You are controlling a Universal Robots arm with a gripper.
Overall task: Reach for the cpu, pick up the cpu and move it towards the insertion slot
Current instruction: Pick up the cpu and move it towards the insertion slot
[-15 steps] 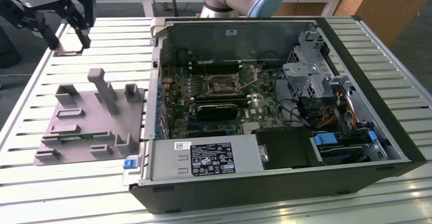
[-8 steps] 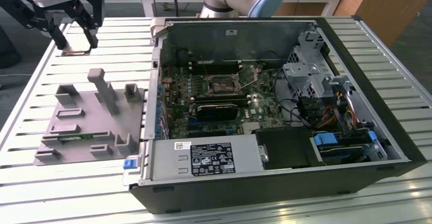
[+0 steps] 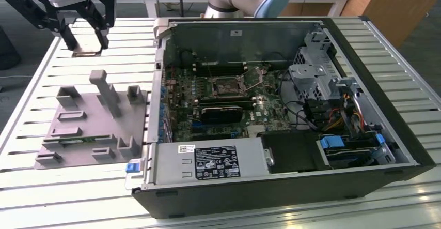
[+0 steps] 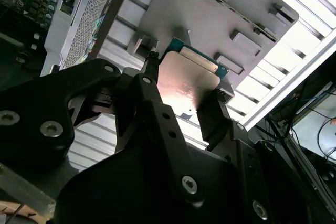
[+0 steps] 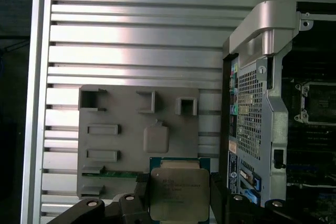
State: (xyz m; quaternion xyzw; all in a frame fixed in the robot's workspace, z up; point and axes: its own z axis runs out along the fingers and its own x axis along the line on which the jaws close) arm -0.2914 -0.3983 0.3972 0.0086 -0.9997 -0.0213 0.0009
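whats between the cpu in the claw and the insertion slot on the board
In the first wrist view, the cpu sits in the claw; between it and the insertion slot stands the computer case's perforated side wall.

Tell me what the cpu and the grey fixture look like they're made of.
The cpu, held between the jaws, seems to have a brushed metal lid: silvery and glossy, on a green board edge. The grey fixture looks like matte moulded or printed plastic: uniform dull grey, no shine.

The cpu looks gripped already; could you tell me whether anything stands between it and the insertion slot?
The gripper holds the cpu above the slatted table, outside the open case. The case's side wall lies between it and the insertion slot, whose top looks uncovered.
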